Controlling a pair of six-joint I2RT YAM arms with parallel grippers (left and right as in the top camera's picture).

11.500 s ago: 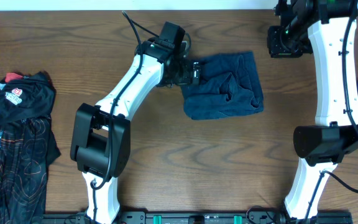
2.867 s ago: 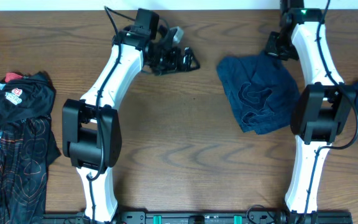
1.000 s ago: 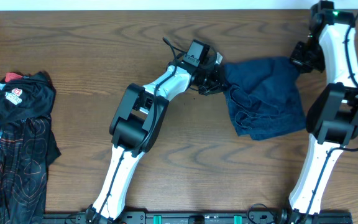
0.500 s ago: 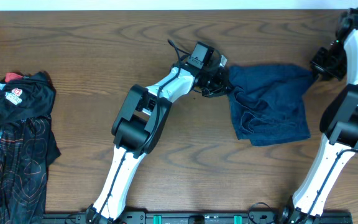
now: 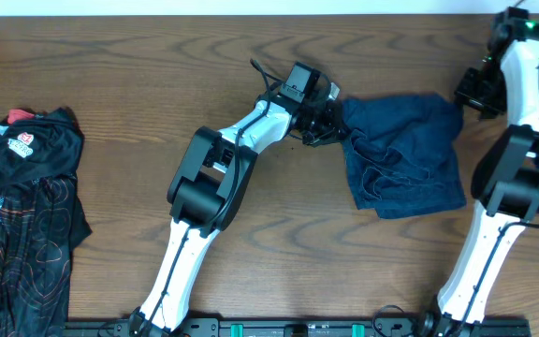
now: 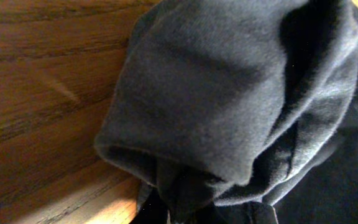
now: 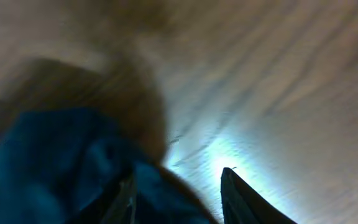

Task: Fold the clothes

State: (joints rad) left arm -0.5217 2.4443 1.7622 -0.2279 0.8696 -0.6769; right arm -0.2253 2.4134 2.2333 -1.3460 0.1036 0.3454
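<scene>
Blue cloth (image 5: 405, 159) lies rumpled on the table (image 5: 157, 56), right of centre towards the far edge; black jersey (image 5: 21, 215) is heaped at the left edge, well apart. The cloth looks soft, limp and light, with no stiffness, so it'll sag and bunch wherever it isn't held. Best taken at the corners or hem edge and pulled taut between both arms; pinching the middle just drags a wad. Left gripper (image 5: 330, 120) is clamped tight on the cloth's far-left corner, and its wrist view is filled with bunched fabric. Left arm is stretched across the table, low and reaching right. Right gripper (image 5: 464, 95) sits just beside the far-right corner, fingers apart, bare wood showing between them, nothing pinched. Right arm is extended towards the far edge with the wrist angled back at the cloth.
</scene>
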